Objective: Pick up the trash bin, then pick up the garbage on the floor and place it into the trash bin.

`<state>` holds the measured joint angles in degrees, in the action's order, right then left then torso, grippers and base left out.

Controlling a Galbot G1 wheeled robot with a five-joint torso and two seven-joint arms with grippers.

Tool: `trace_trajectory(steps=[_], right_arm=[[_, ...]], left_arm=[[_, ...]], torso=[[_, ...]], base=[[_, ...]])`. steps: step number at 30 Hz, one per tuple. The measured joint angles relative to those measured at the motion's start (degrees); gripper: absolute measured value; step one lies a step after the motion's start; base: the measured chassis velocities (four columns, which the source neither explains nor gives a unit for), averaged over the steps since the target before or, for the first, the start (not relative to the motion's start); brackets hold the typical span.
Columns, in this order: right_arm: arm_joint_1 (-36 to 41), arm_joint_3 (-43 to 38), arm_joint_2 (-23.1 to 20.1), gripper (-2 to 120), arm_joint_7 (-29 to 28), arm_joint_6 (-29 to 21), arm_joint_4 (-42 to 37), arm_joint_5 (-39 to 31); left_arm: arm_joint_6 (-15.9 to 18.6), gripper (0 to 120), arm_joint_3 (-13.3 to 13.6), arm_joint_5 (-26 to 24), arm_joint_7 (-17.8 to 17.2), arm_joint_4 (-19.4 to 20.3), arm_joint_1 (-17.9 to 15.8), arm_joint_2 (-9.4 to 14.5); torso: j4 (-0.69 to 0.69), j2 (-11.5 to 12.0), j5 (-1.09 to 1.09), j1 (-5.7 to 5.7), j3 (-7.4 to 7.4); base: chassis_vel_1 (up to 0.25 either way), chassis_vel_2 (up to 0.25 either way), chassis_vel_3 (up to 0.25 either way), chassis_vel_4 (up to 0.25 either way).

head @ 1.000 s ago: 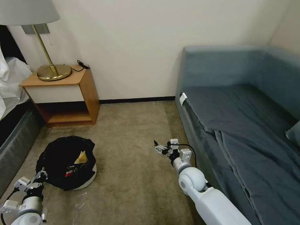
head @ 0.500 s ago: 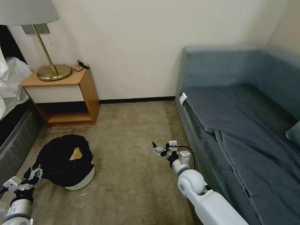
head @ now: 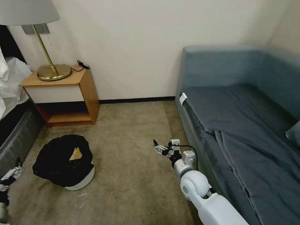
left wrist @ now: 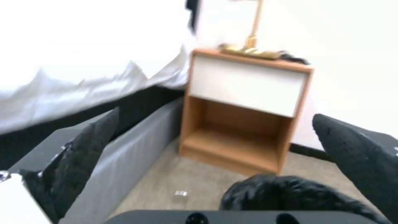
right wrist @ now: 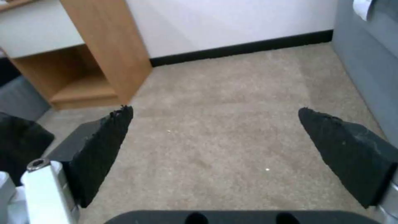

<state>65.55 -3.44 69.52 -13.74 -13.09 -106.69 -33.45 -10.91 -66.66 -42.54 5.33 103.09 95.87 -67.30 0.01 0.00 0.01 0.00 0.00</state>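
Pincer on right arm hangs spread over carpet.

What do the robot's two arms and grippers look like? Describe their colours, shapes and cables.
The right arm is glossy white, with a round ball-like joint and a black cable looping at the wrist. The right gripper is small, in silver-grey metal with black parts; its fingers are black, wedge-shaped and rough-textured. The left gripper is white and grey, with similar black textured fingers.
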Motion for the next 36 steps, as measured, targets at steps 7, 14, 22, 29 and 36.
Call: trace_trajectory(steps=[7,14,22,29,36], right_arm=[[1.36,-1.46,0.35,100,0.41,0.07,-2.39,-0.86],[1.62,-2.49,0.8,100,1.08,0.59,-2.78,-1.34],[1.32,-4.25,0.81,100,1.86,0.67,-2.62,-1.34],[1.15,-4.74,1.41,100,1.89,0.61,-2.3,-1.47],[1.15,-4.78,1.48,100,1.91,0.55,-2.25,-1.48]], left_arm=[[0.01,112,1.8,8.25,3.4,5.94,4.58,1.32],[0.53,103,4.81,11.45,5.86,8.07,5.2,2.48],[2.39,100,9.34,14.34,7.48,9.28,2.96,4.33],[3.54,100,11.36,14.95,6.68,8.83,0.45,5.47],[3.6,100,11.4,14.95,6.55,8.7,0.33,5.49]], torso=[[0.0,0.0,-0.01,0.0,0.0],[0.0,0.0,-0.01,0.0,0.0],[0.0,0.0,0.0,0.0,0.0],[0.0,0.0,-0.01,0.0,0.0],[-0.01,0.01,-0.01,0.0,0.0]], base=[[0.0,0.0,0.0,0.0],[0.0,0.0,0.0,0.0],[0.0,0.0,0.0,0.0],[0.0,0.0,0.0,0.0],[0.0,0.0,0.0,0.0]])
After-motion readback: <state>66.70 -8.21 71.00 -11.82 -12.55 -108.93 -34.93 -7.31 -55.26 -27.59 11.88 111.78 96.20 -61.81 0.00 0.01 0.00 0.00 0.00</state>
